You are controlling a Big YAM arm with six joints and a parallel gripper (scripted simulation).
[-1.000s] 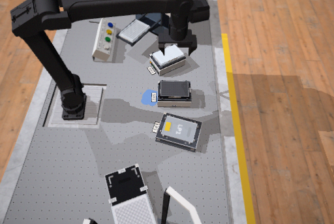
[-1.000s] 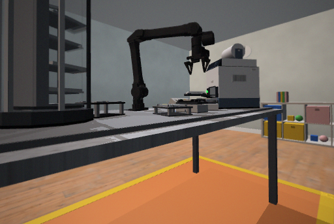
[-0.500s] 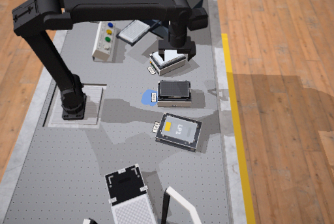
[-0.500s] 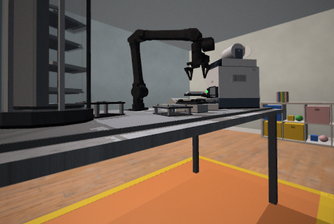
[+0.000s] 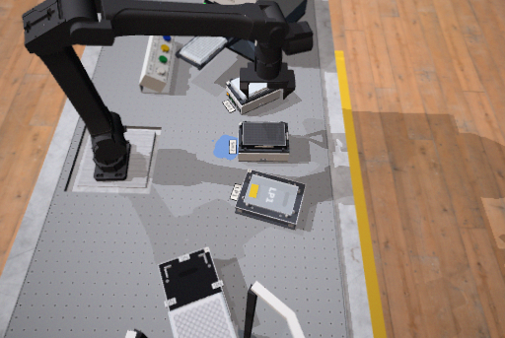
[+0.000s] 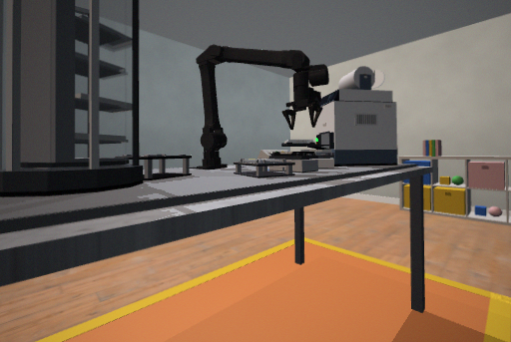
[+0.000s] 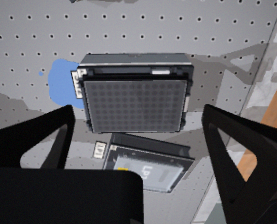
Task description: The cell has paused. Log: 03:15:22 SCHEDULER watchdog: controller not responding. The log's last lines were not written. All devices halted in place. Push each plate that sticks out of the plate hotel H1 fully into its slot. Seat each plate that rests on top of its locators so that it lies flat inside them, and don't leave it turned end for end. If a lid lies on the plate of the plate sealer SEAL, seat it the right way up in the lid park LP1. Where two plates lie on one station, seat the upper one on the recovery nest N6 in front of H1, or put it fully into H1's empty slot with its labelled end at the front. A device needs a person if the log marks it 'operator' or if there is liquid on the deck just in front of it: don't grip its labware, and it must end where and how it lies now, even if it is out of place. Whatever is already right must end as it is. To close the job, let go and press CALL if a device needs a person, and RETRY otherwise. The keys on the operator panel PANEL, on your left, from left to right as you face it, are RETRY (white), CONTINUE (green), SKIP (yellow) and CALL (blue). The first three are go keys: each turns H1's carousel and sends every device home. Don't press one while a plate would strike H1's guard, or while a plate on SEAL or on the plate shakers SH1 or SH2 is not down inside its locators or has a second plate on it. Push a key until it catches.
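Dark gridded plate (image 7: 133,104), blue puddle (image 7: 61,82) beside

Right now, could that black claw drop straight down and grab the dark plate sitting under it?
Probably yes. The gripper hangs open and empty above the dark plate on its station, and nothing shows between them; the fingers look spread wide enough.

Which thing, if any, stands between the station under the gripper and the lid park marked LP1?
In the top view, nothing stands between them; the station under the gripper carries a dark plate, with a blue puddle on the deck beside it.
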